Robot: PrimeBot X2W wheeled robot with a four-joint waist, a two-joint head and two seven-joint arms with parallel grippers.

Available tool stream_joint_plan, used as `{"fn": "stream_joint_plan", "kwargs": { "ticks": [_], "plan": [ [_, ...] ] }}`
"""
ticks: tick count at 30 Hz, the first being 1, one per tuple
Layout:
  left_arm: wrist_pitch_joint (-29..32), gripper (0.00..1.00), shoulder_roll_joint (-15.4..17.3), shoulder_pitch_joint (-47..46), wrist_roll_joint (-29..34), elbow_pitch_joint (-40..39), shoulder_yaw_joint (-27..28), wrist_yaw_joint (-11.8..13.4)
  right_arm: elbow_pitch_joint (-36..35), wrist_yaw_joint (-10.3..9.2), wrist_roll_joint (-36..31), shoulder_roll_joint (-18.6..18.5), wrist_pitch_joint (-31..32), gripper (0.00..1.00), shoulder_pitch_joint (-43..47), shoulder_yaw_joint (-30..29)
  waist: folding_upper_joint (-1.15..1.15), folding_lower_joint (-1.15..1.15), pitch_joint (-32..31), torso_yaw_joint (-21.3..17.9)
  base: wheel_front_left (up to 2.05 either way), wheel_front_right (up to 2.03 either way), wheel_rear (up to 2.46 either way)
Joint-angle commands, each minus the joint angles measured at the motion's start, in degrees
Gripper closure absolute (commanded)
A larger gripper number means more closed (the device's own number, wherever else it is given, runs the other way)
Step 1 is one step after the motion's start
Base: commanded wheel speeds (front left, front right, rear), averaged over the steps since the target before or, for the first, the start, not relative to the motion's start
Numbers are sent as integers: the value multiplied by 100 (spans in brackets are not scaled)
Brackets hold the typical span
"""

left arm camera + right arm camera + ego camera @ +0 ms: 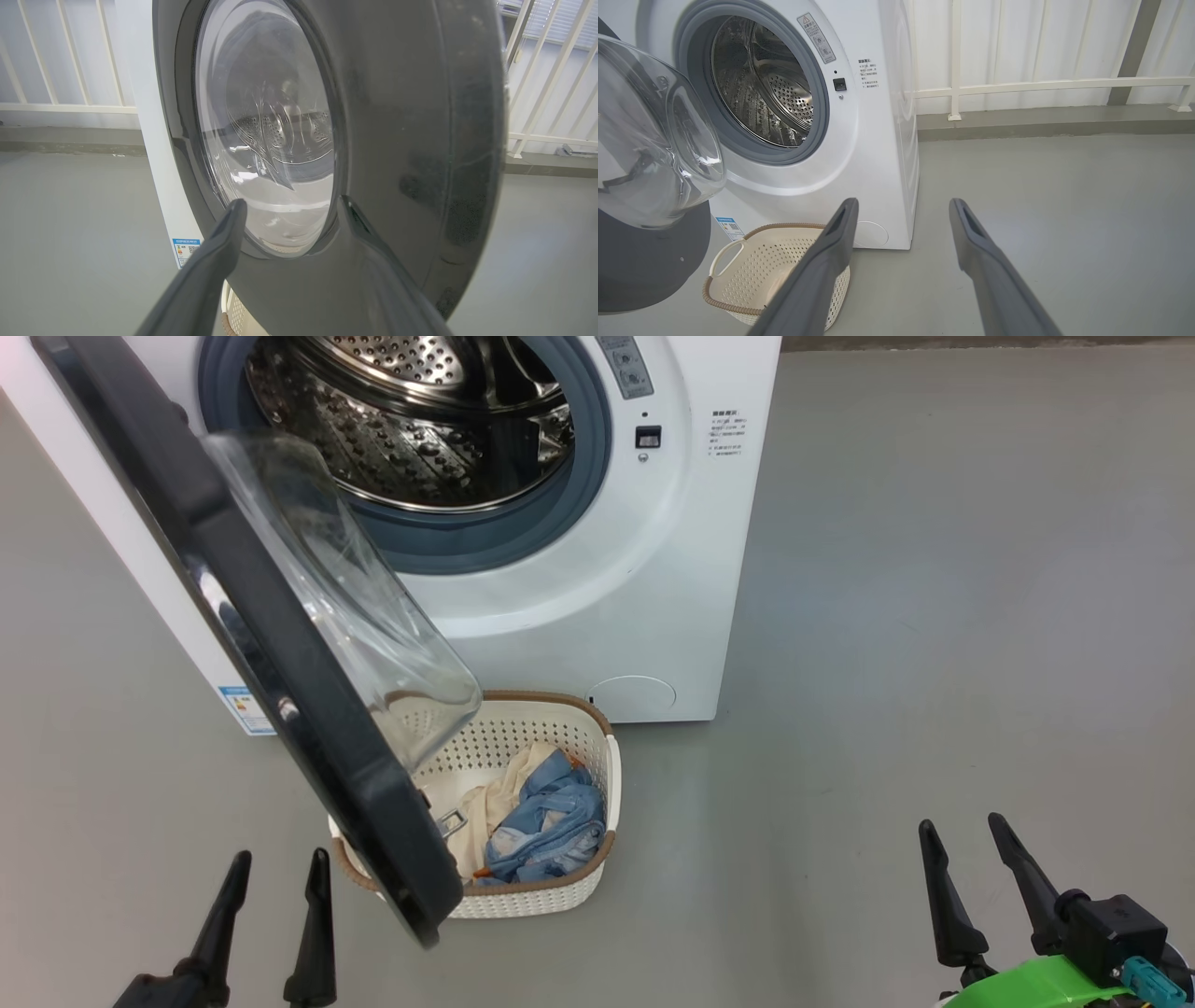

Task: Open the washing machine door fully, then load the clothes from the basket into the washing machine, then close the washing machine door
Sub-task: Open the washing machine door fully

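Nearest, the left jaws stand apart and empty just left of the basket (571, 889), their dark fingers (222, 917) aimed at the outer face of the washing machine door (308, 709). The right jaws, likewise apart and holding nothing, hang well to the right of the basket over the grey floor (887, 663), fingers (945, 896) pointing ahead. The door stands partly open, seen almost edge-on, its lower rim hanging over the basket's left end and its clear glass bowl (373, 607) bulging above the basket's back-left corner. Inside the basket lie the clothes (551, 821): blue denim-like cloth toward the right wall, cream cloth beside it toward the door. Just behind the basket stands the washing machine (597, 588), and above and behind the basket its steel drum (420, 429) gapes inside a grey-blue ring (588, 476).
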Motion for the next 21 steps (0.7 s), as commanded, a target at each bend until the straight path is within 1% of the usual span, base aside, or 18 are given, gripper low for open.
{"fn": "stream_joint_plan", "kwargs": {
  "ticks": [1,4,5,6,7,10,13,16,21],
  "plan": [
    [-47,0,45,-154,20,-148,195,-18,-136,17,-50,-23,-70,0,-136,111,0,0,2,3,0,0,0],
    [-47,0,45,-160,21,-145,186,-18,-142,17,-43,-22,-70,0,-130,107,0,0,4,10,0,0,0],
    [-47,2,45,-161,18,-139,185,-18,-142,17,-40,-22,-70,0,-128,106,0,0,5,11,0,0,0],
    [-47,73,45,-160,17,-127,180,-18,-144,17,-37,-21,-70,0,-127,106,0,0,4,13,0,0,0],
    [-47,100,45,-159,14,-117,163,-18,-146,17,-33,-21,-70,0,-125,108,0,0,3,13,0,0,0],
    [-47,100,45,-168,-34,-188,139,-18,-151,17,-27,-20,-70,0,-125,109,0,0,4,16,0,0,0],
    [-47,100,45,-194,-65,-380,243,-18,-152,17,-18,-20,-70,0,-129,106,0,0,3,18,0,0,0],
    [-47,100,45,-292,-117,-825,480,-18,-152,17,-6,-20,-70,0,-131,105,0,0,-5,19,0,0,0],
    [-47,100,45,-547,-141,-1825,809,-18,-146,17,12,-19,-70,0,-130,128,0,0,-25,12,0,0,0]
  ]
}}
